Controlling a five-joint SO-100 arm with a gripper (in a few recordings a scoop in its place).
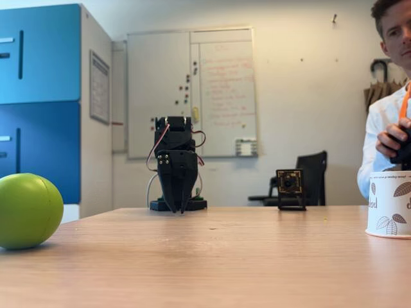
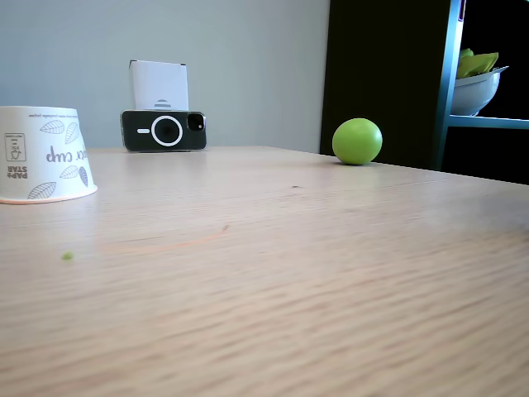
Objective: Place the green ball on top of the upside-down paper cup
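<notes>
The green ball [image 1: 27, 210] rests on the wooden table at the near left edge of a fixed view, and the same green ball [image 2: 357, 141] lies at the far right of the table in the other. The upside-down paper cup [image 1: 389, 204], white with brown leaves, stands at the right edge; the upside-down paper cup [image 2: 43, 154] appears at the left in the other fixed view. My black gripper [image 1: 177, 208] hangs tips-down at the table's far side, folded over its base, fingers together, far from both ball and cup.
A small camera board on a stand [image 1: 290, 188] sits on the far table edge. A phone [image 2: 164, 130] leans against a white box. A person [image 1: 388, 122] sits behind the table at the right. Blue cabinets [image 1: 40, 96] stand at the left.
</notes>
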